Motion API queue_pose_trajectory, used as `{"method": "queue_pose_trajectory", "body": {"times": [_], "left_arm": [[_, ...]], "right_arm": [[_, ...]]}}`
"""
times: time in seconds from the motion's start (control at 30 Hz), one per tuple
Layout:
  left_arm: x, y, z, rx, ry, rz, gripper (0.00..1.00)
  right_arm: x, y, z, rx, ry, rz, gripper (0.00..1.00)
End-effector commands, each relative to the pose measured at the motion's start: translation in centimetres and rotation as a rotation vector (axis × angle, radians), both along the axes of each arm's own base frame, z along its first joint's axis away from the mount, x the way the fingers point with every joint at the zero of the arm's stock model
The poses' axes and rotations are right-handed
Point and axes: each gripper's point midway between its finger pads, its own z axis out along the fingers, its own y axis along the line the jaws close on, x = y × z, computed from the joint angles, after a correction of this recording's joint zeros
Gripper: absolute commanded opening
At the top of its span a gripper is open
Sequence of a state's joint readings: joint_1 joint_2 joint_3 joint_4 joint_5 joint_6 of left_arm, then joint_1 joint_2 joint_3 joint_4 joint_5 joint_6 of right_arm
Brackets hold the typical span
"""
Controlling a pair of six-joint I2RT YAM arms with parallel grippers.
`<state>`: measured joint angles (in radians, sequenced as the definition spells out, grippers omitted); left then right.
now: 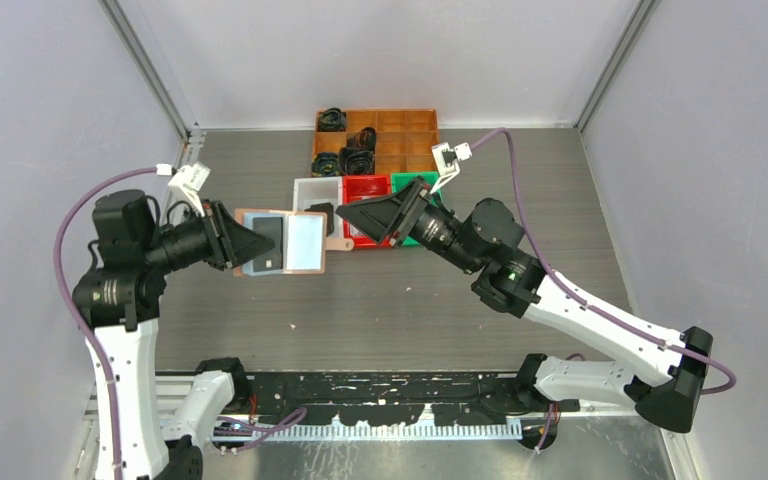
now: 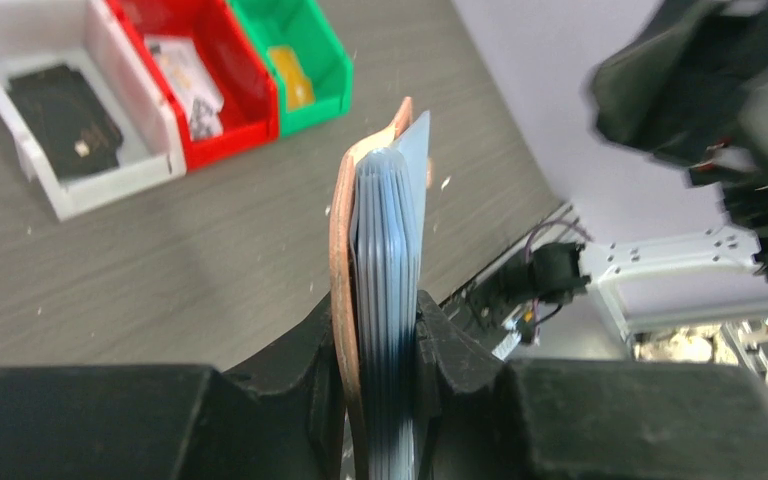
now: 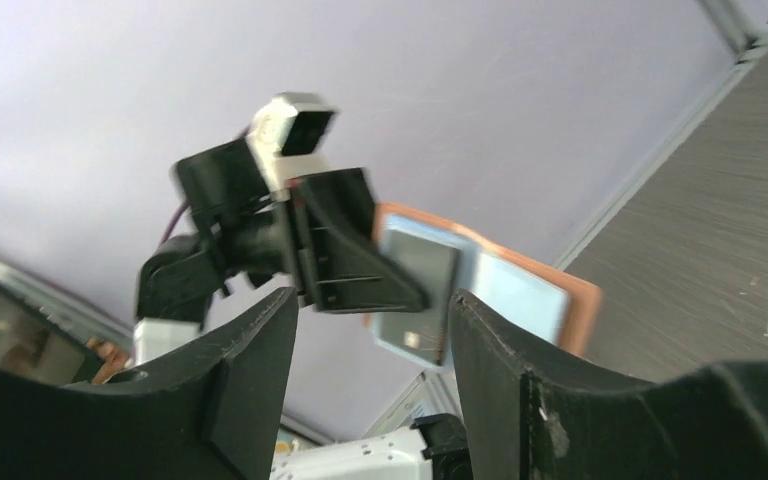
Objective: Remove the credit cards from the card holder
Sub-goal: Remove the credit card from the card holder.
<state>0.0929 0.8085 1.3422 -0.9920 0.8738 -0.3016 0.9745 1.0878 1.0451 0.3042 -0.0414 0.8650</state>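
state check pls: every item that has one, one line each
card holder: lifted off the table, clamped in the left gripper.
dark grey card: fully in its slot, in the holder.
left gripper: shut on the card holder.
right gripper: open, empty, facing the holder.
white bin: holds a black card.
red bin: holds a pale card.
green bin: holds an orange-yellow card.

No readable text, brand, number or sign in any view. Card (image 2: 188, 85) in the red bin (image 2: 250, 95) carries small dark print, too blurred to read. Card faces in the card holder (image 1: 282, 241) show no legible marks.
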Motion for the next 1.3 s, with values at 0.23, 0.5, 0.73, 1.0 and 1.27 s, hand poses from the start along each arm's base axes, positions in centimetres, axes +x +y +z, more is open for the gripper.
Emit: {"method": "queue_pose_trajectory", "body": {"times": [0.23,0.5,0.73,1.0,1.27], "left_arm": [[-4.5,-2.0,0.9,-0.029,-0.026,-0.214,0.05],[-4.6,-2.5,1.2,-0.081,0.026,-0.246,0.07],[-4.0,-2.6,1.7,-0.124,0.048,-0.237,0.07],[-4.4,-3.1,3.0,-0.188,0.065,-0.254,0.07],[-4.5,-3.4,1.9,-0.250,0.139,-0.259,0.13]], "right_arm": [[-6.0,5.6,-1.2,-0.029,0.029,0.512,0.57],[-6.4,7.0,-3.3,-0.022,0.093,0.596,0.54],[-7.0,7.8,-5.0,-0.018,0.134,0.627,0.49],[-6.6,8.7,-5.4,-0.028,0.132,0.605,0.49],[-5.8,10.1,-4.7,0.028,0.150,0.579,0.40]]}}
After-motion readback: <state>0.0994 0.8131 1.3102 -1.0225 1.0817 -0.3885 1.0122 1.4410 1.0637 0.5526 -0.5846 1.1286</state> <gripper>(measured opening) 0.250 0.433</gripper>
